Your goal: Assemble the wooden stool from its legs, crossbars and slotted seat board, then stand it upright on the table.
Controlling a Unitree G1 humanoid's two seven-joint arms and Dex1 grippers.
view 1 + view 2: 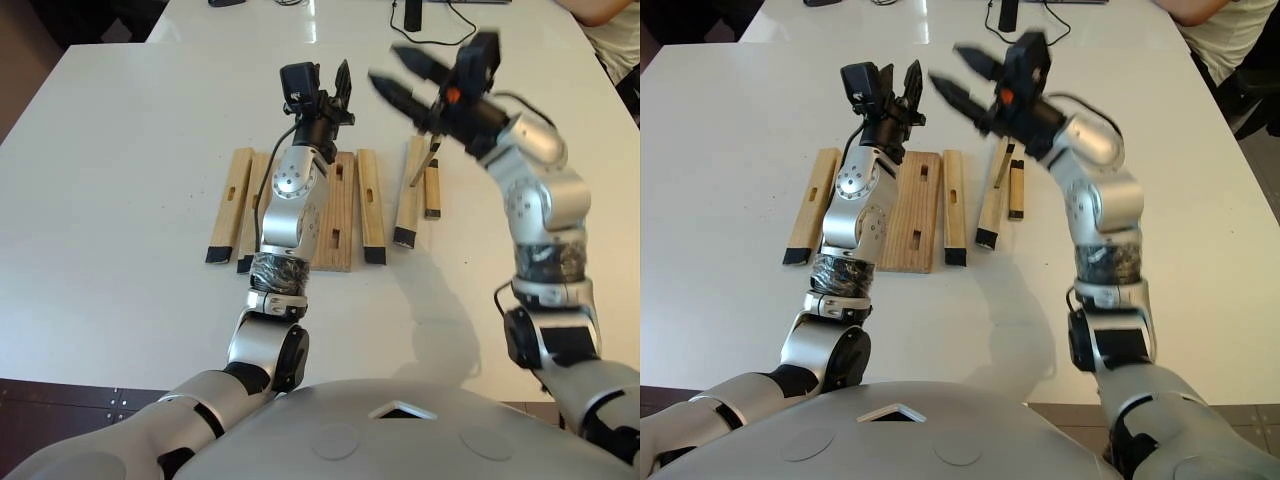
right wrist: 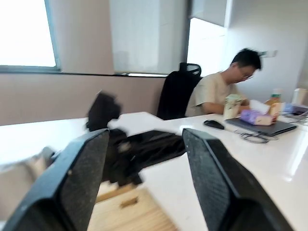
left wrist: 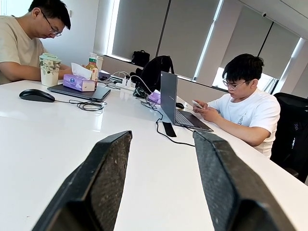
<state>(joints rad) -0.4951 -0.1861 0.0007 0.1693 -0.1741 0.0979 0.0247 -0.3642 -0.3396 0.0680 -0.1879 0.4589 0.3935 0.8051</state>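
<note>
My L gripper [image 3: 161, 137] & R gripper [image 2: 147, 132]: both black, pads w/ fine speckled grain. My arms [image 1: 290, 190] are silver-grey w/ black joints & black wrap, and there's a small orange spot [image 1: 452, 96] by the R wrist. The table [image 1: 120, 150] is plain glossy white. The seat board [image 1: 918, 215] is mid-tan wood, streaky grain, dark slots. The legs [image 1: 810, 200] are paler blond wood w/ black tips at the near ends. The shorter piece [image 1: 1016, 190] is the same blond, black tip too.
</note>
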